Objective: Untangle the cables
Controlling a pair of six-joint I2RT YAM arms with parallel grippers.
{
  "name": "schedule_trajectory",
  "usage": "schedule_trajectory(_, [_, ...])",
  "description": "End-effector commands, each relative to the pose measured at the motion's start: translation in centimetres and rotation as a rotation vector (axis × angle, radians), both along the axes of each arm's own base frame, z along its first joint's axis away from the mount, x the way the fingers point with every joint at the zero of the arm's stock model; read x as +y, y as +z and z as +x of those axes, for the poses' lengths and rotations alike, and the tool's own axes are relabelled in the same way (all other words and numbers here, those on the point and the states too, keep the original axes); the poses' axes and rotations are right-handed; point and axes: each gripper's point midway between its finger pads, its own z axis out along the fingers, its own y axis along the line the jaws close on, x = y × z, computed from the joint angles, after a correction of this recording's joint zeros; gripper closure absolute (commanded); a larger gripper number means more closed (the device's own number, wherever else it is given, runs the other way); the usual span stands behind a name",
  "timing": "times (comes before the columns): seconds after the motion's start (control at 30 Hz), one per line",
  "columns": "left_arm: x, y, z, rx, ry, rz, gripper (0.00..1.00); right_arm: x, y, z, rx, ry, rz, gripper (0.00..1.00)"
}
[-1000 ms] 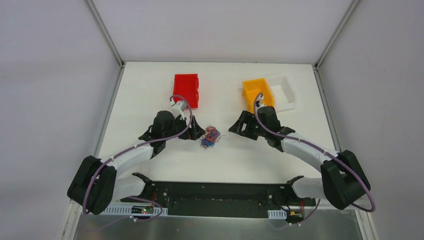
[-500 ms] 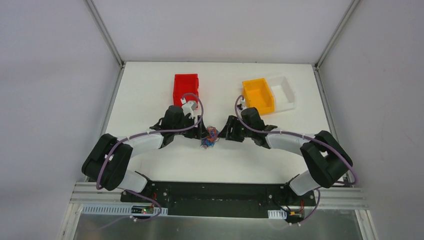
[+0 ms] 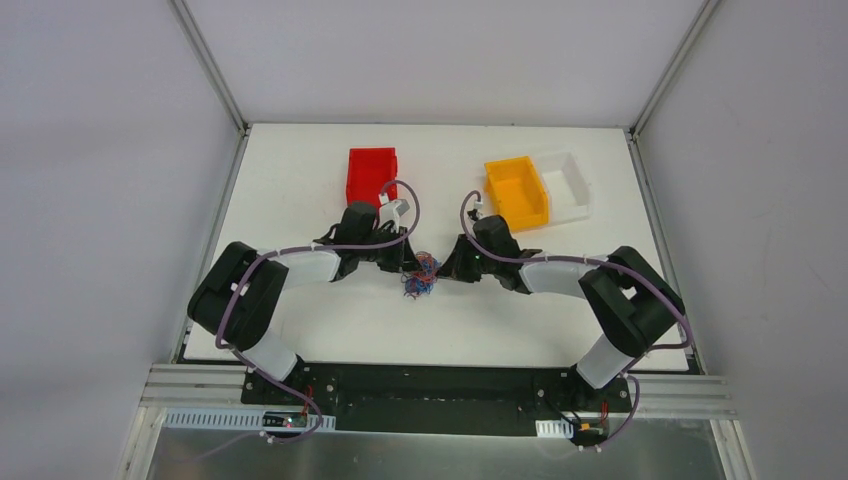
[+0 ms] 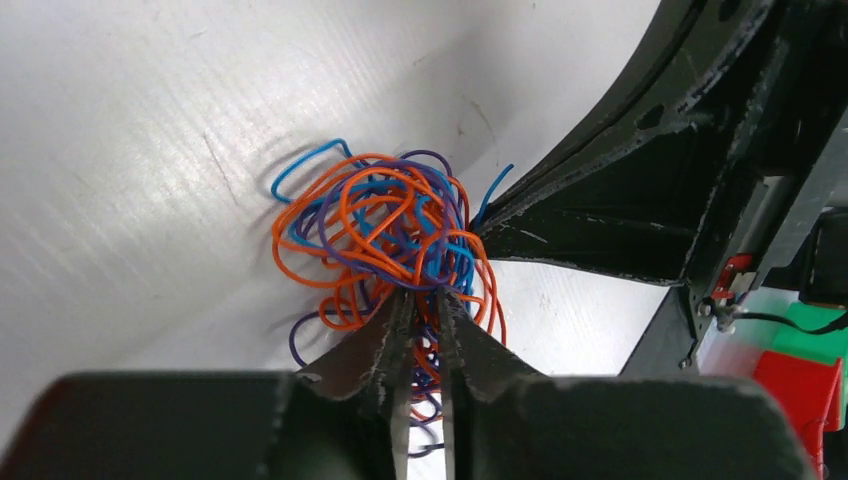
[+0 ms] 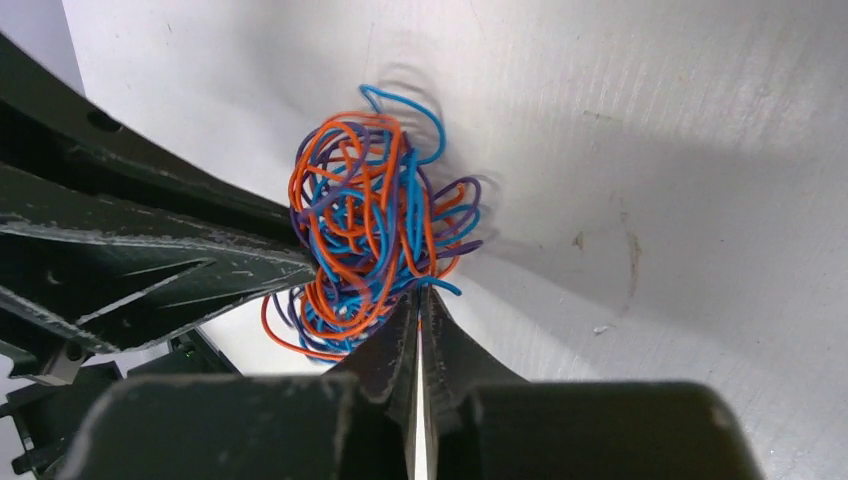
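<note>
The cables are a small knot of thin orange, blue and purple wires lying mid-table. My left gripper meets the knot from the left and my right gripper from the right. In the left wrist view the cables bulge beyond my left gripper, whose jaws are shut on a few strands at the knot's near side. In the right wrist view my right gripper is pressed shut at the lower edge of the cables, a blue strand pinched at its tips.
A red bin stands behind the left arm. A yellow bin and a clear white bin stand behind the right arm. The white table is walled on three sides. Each gripper body crowds the other's view.
Both arms have reached inward from either side until their tips met the knot. Both grippers went from open to shut on its strands.
</note>
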Motion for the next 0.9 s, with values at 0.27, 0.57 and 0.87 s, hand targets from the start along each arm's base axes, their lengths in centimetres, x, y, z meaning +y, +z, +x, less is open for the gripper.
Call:
schedule_trajectory(0.27, [0.3,2.6,0.4,-0.108,0.001,0.005,1.0,-2.9,3.5,1.6,-0.106,-0.123,-0.041,1.0])
schedule_trajectory(0.57, [0.7,4.6,-0.1,-0.189,0.006,-0.036,1.0,-7.2,5.3,0.8,-0.111,-0.194,-0.002,1.0])
schedule_trajectory(0.87, [1.6,5.7,-0.1,-0.258,0.053,-0.033,1.0,-11.5,7.2,2.7,-0.179,-0.383,-0.123,1.0])
